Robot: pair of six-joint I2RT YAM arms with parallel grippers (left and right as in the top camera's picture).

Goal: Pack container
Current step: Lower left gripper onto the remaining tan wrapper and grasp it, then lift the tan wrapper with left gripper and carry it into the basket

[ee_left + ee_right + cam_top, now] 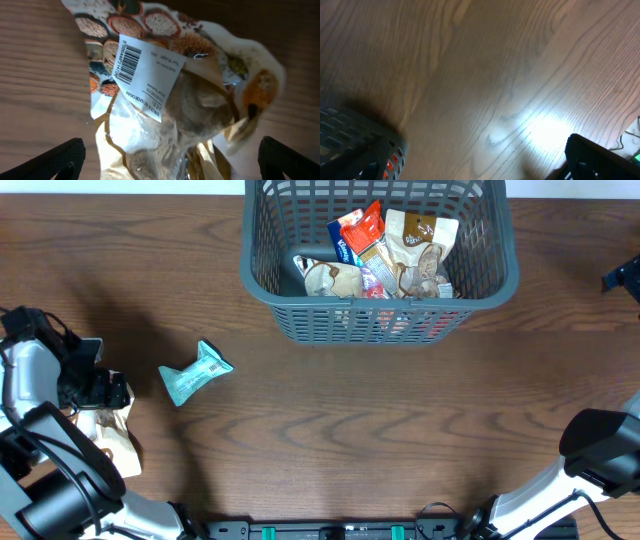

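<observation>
While left claw gapes over pouch | container at far table edge

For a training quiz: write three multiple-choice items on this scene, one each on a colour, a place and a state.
1. What colour is the container? A red; B dark grey-green; C white.
2. Where does the teal packet lie? A in the container; B on the table, outside the container; C under the container.
3. How do the left fingers stand? A open, either side of the mushroom packet; B shut on the teal packet; C shut, empty.
Key: B, its lattice walls are that colour; B, bare wood lies around it; A, one finger shows on each side of the packet.
</observation>
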